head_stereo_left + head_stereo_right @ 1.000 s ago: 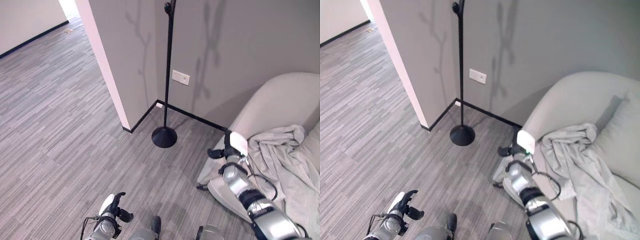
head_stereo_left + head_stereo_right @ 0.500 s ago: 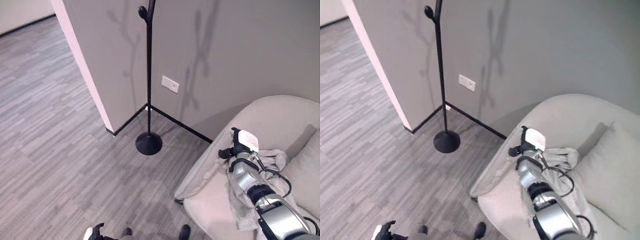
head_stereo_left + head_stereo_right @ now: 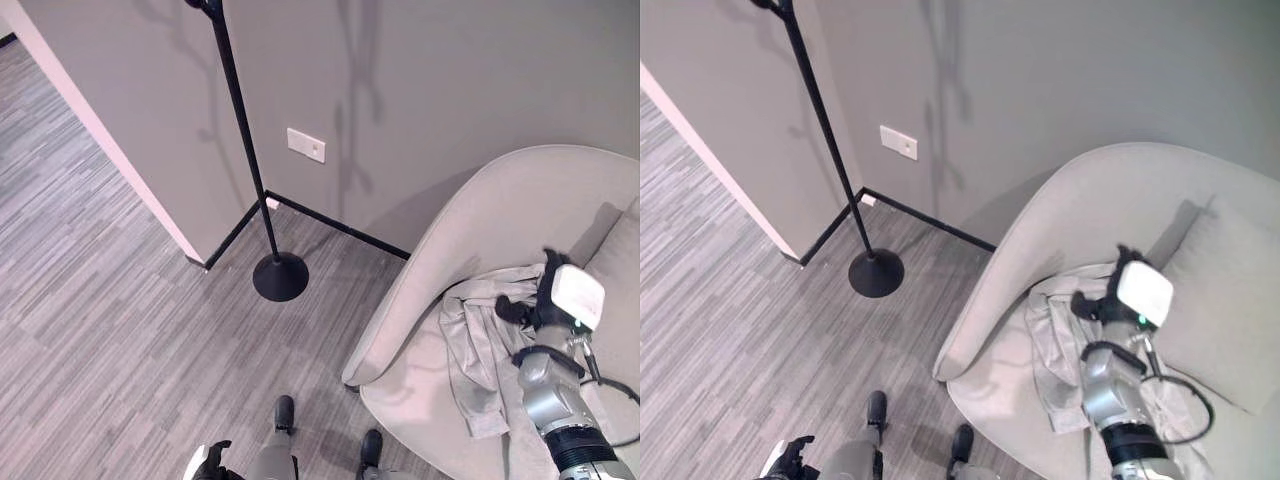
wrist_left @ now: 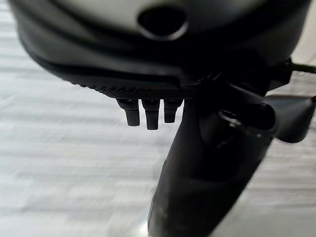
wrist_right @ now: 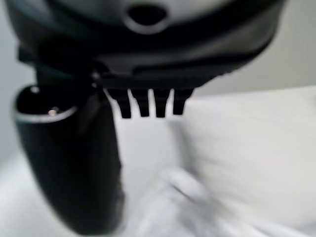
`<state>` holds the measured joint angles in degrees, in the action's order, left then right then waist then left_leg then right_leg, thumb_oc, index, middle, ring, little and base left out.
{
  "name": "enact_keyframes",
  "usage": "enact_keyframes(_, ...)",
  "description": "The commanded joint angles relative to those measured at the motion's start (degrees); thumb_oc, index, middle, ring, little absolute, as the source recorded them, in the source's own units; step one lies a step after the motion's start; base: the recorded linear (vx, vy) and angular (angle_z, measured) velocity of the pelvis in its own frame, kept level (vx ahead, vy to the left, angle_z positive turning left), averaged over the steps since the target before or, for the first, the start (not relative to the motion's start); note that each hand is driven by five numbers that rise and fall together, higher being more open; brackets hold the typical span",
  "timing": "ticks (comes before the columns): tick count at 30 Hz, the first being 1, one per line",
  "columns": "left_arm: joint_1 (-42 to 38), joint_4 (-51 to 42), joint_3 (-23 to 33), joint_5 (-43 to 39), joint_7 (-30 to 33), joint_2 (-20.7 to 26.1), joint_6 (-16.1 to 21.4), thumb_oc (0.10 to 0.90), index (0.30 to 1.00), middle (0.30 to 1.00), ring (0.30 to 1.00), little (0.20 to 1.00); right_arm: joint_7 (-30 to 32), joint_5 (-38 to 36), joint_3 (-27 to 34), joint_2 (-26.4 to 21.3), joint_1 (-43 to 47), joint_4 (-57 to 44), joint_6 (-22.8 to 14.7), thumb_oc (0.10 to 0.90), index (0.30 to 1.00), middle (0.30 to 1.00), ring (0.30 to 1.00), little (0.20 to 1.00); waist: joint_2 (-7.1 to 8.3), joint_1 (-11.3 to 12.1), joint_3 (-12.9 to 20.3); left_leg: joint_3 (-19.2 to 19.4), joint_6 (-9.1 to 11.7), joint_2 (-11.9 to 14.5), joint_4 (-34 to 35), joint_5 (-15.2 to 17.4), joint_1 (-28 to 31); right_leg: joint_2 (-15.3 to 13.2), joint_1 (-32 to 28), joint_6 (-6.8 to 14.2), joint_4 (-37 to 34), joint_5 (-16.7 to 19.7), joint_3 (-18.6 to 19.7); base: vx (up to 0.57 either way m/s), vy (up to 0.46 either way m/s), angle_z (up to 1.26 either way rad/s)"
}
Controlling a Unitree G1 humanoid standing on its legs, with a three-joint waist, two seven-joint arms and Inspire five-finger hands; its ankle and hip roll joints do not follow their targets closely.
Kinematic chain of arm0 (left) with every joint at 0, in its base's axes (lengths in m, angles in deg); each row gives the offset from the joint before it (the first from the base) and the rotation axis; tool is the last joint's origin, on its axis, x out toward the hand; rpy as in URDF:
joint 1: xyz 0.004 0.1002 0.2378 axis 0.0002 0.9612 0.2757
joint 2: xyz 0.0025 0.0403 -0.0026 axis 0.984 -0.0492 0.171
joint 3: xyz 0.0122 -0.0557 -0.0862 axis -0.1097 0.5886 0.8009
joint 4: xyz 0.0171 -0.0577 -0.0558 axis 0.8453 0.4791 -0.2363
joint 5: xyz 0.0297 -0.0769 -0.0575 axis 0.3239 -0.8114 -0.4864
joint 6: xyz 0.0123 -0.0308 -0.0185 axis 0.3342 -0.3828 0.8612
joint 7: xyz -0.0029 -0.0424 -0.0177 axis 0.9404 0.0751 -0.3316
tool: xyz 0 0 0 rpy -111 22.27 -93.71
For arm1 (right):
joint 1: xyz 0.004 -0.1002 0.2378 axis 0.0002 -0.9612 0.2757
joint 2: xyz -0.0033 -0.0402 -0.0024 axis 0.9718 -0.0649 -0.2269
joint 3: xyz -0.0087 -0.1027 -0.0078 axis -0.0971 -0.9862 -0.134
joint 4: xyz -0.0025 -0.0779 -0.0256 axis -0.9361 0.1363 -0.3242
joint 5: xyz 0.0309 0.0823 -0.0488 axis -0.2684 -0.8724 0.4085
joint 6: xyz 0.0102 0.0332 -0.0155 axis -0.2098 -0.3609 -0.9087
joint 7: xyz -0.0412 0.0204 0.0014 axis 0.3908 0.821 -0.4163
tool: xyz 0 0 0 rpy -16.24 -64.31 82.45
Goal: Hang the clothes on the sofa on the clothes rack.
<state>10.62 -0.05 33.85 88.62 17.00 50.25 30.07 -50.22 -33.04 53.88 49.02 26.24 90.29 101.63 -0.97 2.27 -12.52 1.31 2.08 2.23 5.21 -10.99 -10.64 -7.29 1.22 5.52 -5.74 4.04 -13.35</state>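
Note:
A crumpled light grey garment [image 3: 478,335] lies on the seat of the beige sofa [image 3: 470,215]. My right hand [image 3: 527,312], its back under a white cover, is over the garment's upper part by the backrest; I cannot see whether it touches the cloth. In the right wrist view its fingers [image 5: 148,104] are straight and hold nothing, with pale cloth [image 5: 197,207] past them. The black clothes rack [image 3: 243,150] stands on a round base [image 3: 280,277] in the wall corner, left of the sofa. My left hand [image 3: 205,463] hangs low over the floor, fingers [image 4: 148,116] relaxed and empty.
A grey cushion [image 3: 1215,290] leans in the sofa's right corner. A white wall plate [image 3: 305,145] sits on the grey wall behind the rack. Striped grey carpet [image 3: 110,300] spreads left of the sofa, and a wall corner [image 3: 120,140] juts out beside the rack.
The camera has swung towards the sofa. My right hand has moved from the sofa's front arm inward over the garment. My left hand has sunk to the view's bottom edge.

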Motion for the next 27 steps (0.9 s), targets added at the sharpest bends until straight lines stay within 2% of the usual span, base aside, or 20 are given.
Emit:
enact_keyframes(1,-2.7,0.7,-4.4,0.6,1.4,-0.6,2.8,0.8,0.9,0.9,0.9,0.9,4.7,-0.9,-3.1,-2.0,10.3,0.8,-1.7,0.8,0.9,0.9,0.9,0.9,-0.31,3.3,2.4,-0.7,2.9,4.6,-0.2,8.2,2.3,-3.7,1.7,3.6,1.6,-1.5,1.8,-0.03,0.044,-0.05)
enact_keyframes(4,-4.5,-0.3,-8.4,1.3,1.8,-1.1,3.8,0.8,0.9,0.9,0.9,0.9,7.9,-7.3,-5.1,-0.1,15.9,8.9,-3.5,0.8,0.9,0.9,0.9,0.9,-1.29,3.3,1.2,-0.4,3.2,4.7,-0.2,7.6,0.7,-4.2,3.5,3.9,1.1,-0.7,2.0,-0.03,0.014,-0.12)
enact_keyframes(8,-5.3,-0.8,-10.5,1.0,2.4,-1.4,4.5,0.8,0.9,0.9,0.9,0.9,10.8,-12.8,-6.6,0.7,20.8,15.1,-6.0,0.8,0.9,0.9,0.9,0.9,-1.82,3.4,0.5,-0.6,3.5,4.9,-0.2,6.9,-0.9,-4.2,5.2,3.9,1.1,-0.2,2.1,0.0,-0.003,-0.01)
enact_keyframes(11,-6.5,-0.2,-13.3,1.2,2.7,-1.9,4.8,0.8,0.9,0.9,0.9,0.9,12.1,-19.6,-7.8,2.0,25.4,20.1,-9.5,0.8,0.9,0.9,0.9,0.9,-2.26,3.5,-0.2,-0.6,3.8,5.0,-0.2,6.5,-2.2,-4.2,6.7,3.9,1.2,0.2,2.4,0.0,-0.007,0.01)
enact_keyframes(15,-6.7,-0.6,-14.7,1.2,2.7,-1.9,5.1,0.8,0.9,0.9,0.9,0.9,12.6,-22.2,-8.9,1.9,28.5,24.5,-10.9,0.8,0.9,0.9,0.9,0.9,-2.75,3.5,-0.7,-0.6,3.9,5.1,-0.2,6.2,-3.3,-4.3,8.0,4.0,1.2,0.6,2.7,0.0,-0.002,-0.01)
enact_keyframes(20,-8.0,-1.5,-17.1,-0.7,3.3,-1.1,5.3,0.8,0.9,0.9,0.9,0.9,12.7,-31.4,-9.8,-1.0,37.3,35.1,-13.9,0.8,0.9,0.9,0.9,0.9,-4.16,3.7,-1.9,-0.5,4.1,4.7,-0.2,5.7,-5.1,-4.7,10.2,4.3,1.2,1.3,3.3,0.0,0.014,-0.01)
enact_keyframes(27,-9.9,-1.9,-17.5,-3.3,4.4,-0.7,4.9,0.8,0.9,0.9,0.9,0.9,12.2,-40.8,-8.7,-5.8,43.1,42.5,-16.0,0.8,0.9,0.9,0.9,0.9,-5.57,3.5,-3.1,-0.5,4.2,4.0,-0.2,5.4,-6.6,-5.4,11.6,4.7,1.3,1.9,3.5,0.01,0.007,-0.01)
